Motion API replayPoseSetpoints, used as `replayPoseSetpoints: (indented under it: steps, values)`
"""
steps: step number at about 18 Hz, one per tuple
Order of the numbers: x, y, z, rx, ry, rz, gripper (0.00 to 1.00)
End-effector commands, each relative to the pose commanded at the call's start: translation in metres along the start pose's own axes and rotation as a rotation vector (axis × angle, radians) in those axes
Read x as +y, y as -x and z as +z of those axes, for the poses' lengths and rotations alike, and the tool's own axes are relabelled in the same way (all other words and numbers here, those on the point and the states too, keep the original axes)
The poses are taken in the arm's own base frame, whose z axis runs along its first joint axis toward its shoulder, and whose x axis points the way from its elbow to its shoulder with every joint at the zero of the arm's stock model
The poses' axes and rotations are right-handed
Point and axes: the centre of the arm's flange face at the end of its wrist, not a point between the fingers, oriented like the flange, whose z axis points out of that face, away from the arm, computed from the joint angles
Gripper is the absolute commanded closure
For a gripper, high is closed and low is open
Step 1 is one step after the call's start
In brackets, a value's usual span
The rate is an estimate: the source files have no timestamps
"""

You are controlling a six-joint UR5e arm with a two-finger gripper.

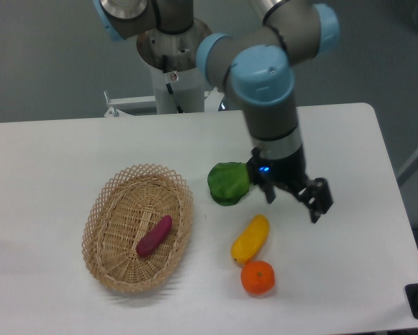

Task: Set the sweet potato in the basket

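Sweet potato (154,236): lies inside the basket (104,259) on its floor, long axis diagonal, one end toward upper right, the other toward lower left. Nothing touches it.

Gripper (296,200): well apart from the sweet potato, to its right over the counter (48,160), beyond the green vegetable (227,183) and above the yellow vegetable (251,237). Fingers (320,200) spread, released, holding nothing.

Orange (257,277): just below the yellow vegetable.
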Motion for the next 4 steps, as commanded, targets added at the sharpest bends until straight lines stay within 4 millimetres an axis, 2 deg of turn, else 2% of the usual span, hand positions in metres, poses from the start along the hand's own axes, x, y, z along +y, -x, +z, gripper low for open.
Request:
replayPoseSetpoints:
  steps: [4]
  values:
    - [0.0009,-0.0004,0.0013,0.002,-0.001,-0.001,0.00]
